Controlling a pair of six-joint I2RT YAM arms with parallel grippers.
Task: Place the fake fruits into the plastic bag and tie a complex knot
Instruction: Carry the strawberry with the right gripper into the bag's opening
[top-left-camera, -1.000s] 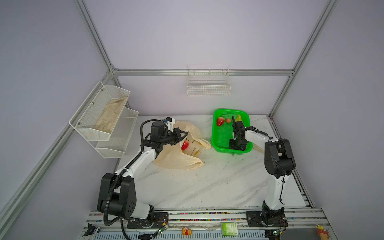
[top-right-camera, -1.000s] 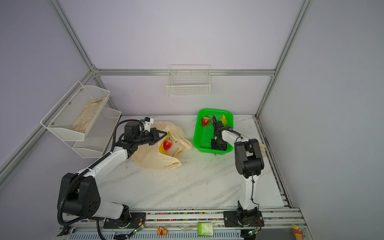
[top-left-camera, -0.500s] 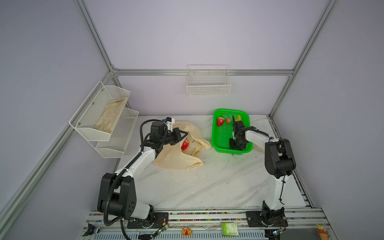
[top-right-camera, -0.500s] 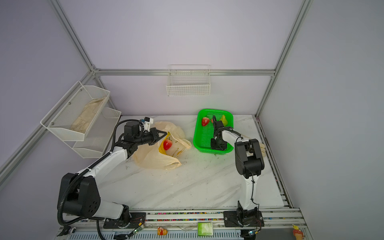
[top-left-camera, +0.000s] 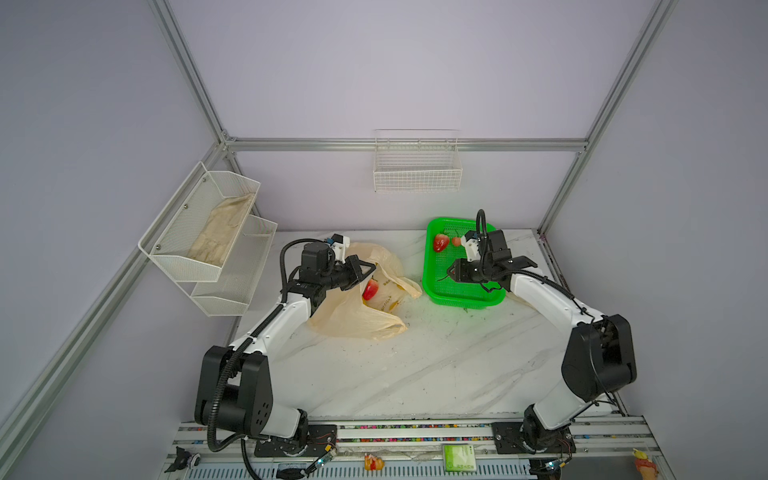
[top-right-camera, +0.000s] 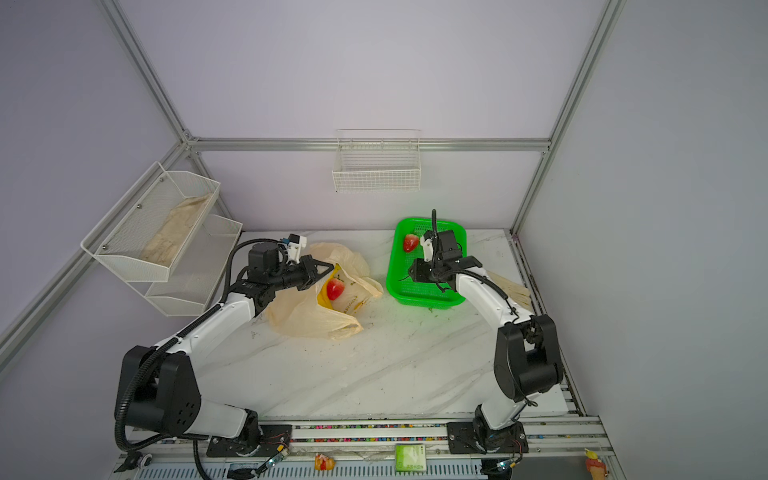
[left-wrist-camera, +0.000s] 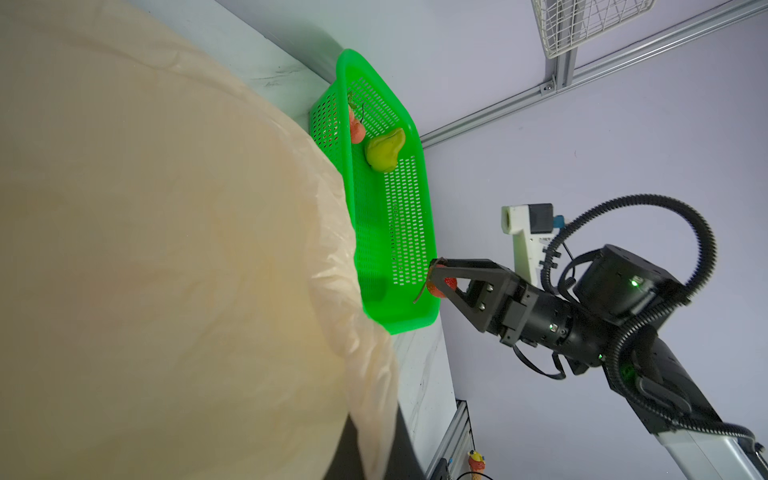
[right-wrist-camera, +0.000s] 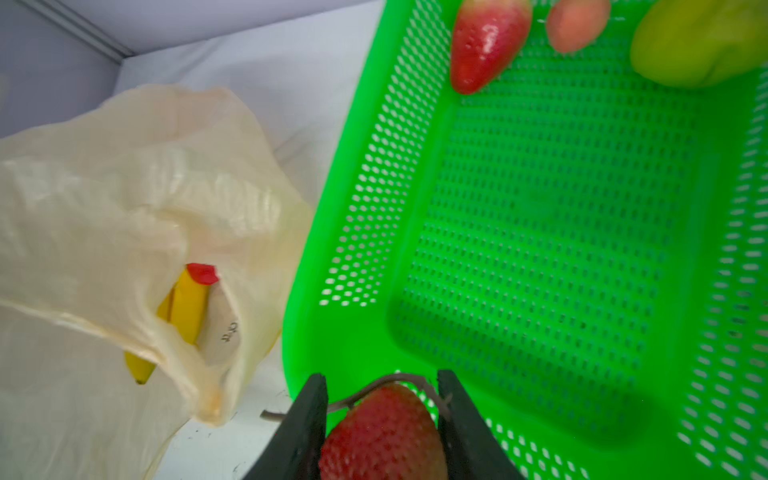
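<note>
On the marble tabletop (top-left-camera: 415, 365), the plastic bag (top-left-camera: 353, 320) is lying left of centre, with its mouth facing right toward the green mesh basket (top-left-camera: 430, 274). The basket is sitting at the far right of centre, just beside the bag.

The left gripper (top-left-camera: 368, 268) is reaching over the far side of the bag. Its jaws are clenched on the bag's upper edge and are holding the mouth raised and open.

The right gripper (top-left-camera: 453, 275) is hovering over the near left part of the basket, pointing left toward the bag. It is grasping a small red stemmed fruit (right-wrist-camera: 382, 432) between both fingers, with the brown stem curling out in front of the jaws.

Inside the bag, the yellow banana bunch (right-wrist-camera: 187, 307) is lying at the mouth, and one red strawberry (top-left-camera: 370, 289) is resting on it.

In the far end of the basket, the yellow-green pear (left-wrist-camera: 384, 151), a second red strawberry (top-left-camera: 440, 242) and a small orange-red round fruit (right-wrist-camera: 577, 23) are lying close together, with the round fruit between the other two.
</note>
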